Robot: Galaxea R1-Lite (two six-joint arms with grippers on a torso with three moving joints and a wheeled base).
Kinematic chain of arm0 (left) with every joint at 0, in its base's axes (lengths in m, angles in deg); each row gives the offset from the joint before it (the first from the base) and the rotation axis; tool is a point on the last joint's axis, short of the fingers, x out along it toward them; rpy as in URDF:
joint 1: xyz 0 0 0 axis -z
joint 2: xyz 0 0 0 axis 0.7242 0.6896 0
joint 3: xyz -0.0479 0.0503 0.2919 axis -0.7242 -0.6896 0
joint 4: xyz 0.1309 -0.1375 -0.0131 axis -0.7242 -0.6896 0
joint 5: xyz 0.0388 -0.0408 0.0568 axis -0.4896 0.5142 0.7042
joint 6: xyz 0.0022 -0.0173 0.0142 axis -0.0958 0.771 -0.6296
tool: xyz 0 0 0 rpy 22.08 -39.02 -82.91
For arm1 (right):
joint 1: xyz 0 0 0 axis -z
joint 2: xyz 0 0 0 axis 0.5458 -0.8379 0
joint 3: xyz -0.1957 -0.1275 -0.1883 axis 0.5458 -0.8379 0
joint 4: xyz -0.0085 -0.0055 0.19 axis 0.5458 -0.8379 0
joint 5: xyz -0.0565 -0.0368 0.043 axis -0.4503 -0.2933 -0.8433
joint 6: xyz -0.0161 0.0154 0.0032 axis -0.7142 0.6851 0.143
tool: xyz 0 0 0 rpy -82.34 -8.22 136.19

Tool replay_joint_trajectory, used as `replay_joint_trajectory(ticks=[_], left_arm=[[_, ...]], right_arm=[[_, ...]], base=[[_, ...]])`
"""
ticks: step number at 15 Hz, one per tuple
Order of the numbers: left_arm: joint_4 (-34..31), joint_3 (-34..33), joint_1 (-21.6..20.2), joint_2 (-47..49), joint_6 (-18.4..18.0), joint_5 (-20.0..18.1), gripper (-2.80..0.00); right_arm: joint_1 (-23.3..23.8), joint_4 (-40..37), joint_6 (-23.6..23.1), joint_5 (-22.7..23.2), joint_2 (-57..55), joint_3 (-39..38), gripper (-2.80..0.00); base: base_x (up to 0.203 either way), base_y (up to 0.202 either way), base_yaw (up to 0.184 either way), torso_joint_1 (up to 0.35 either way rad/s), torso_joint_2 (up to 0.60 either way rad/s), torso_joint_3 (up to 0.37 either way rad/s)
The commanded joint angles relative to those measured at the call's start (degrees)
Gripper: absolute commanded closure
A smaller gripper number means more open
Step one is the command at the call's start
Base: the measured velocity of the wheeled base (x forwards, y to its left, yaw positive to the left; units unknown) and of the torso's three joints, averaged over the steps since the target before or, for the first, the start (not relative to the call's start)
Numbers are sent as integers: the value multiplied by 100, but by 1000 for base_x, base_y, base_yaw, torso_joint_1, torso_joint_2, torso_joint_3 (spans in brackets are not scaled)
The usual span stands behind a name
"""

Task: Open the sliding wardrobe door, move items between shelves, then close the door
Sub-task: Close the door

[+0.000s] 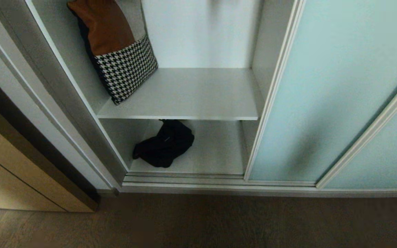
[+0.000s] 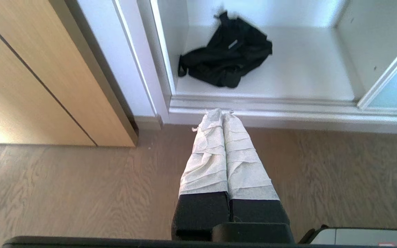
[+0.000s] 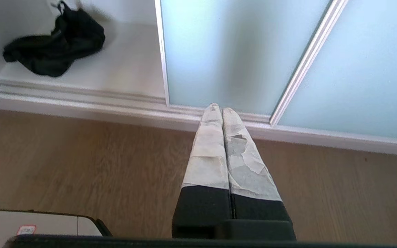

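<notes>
Currently the soft black fabric bundle with straps [image 1: 164, 144] lies on the lower flat white shelf [image 1: 219, 151]; limp and light, grasp its bunched middle. Left gripper [image 2: 222, 112] and right gripper [image 3: 219, 107] are closed, empty.

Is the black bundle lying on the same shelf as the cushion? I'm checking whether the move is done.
No: the black bundle lies on the bottom board, while the cushion leans on the shelf above it.

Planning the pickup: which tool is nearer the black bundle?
Left. The left tool hangs shut just outside the open compartment holding the black bundle; the right tool, shut, faces the sliding door.
</notes>
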Motion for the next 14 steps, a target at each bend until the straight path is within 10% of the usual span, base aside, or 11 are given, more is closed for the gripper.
replay_joint_trajectory(ticks=[1, 14], left_arm=[[19, -4, -3, 13, 8, 4, 0], [26, -13, -3, 21, -9, 30, 0]], right_arm=[[-2, 2, 2, 0, 10, 0, 0], [-2, 2, -4, 0, 10, 0, 0]], base=[[0, 0, 0, 6, 6, 203], [0, 0, 0, 1, 1, 19]])
